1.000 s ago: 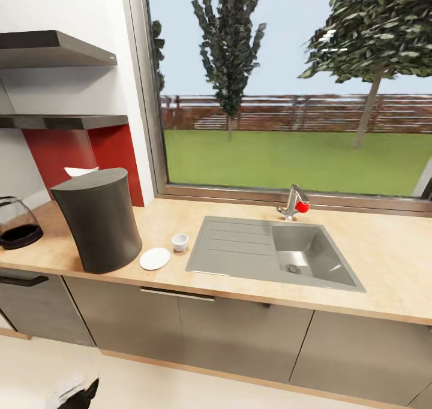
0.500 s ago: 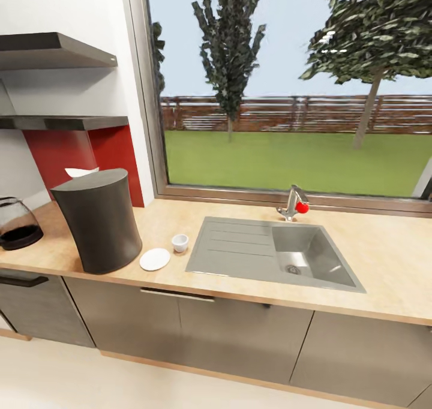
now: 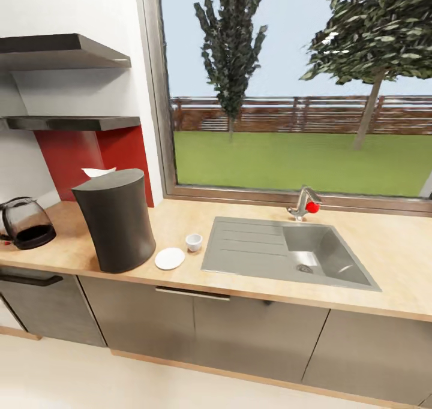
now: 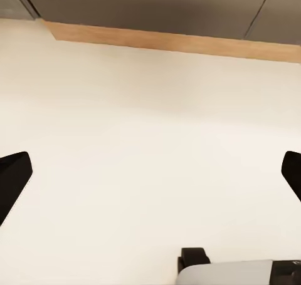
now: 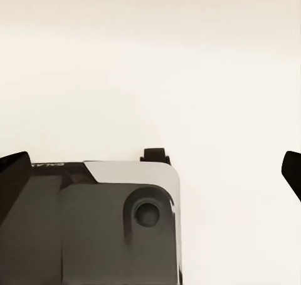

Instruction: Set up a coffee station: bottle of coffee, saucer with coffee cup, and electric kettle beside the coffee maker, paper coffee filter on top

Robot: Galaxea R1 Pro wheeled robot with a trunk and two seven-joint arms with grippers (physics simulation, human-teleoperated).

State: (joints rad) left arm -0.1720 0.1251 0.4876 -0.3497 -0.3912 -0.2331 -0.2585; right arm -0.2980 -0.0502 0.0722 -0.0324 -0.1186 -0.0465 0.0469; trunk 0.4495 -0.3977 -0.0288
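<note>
Scene: A kitchen surface (image 3: pixel 384 247) under a wide garden window, seen from the head camera, with the robot standing back from the cabinets.
Coffee maker: The tall dark coffee maker (image 3: pixel 117 220) stands on the wooden top near its front edge, left of the sink (image 3: pixel 288 250), where the task wants it kept.
Paper filter: A white paper coffee filter (image 3: pixel 98 172) peeks up behind the maker's top rim; whether it rests on the lid or behind it cannot be told.
Saucer and cup: The white saucer (image 3: pixel 170 258) lies just beside the maker's base, and the small coffee cup (image 3: pixel 193 241) stands on the wood just beside the saucer, not on it, so that pairing looks unfinished.
Kettle: A glass electric kettle (image 3: pixel 27 223) with dark contents sits further left, apart from the maker.
Shelves: Two dark shelves (image 3: pixel 72 121) on the wall look bare from here; no coffee bottle can be made out.
Left gripper: The left gripper (image 4: pixel 150 172) hangs over pale floor (image 4: pixel 150 109) near the cabinet base, jaws spread wide and holding nothing.
Right gripper: The right gripper (image 5: pixel 150 166) points down over the robot's own base (image 5: pixel 94 228), jaws likewise spread and empty, a stowed posture suited to driving.
</note>
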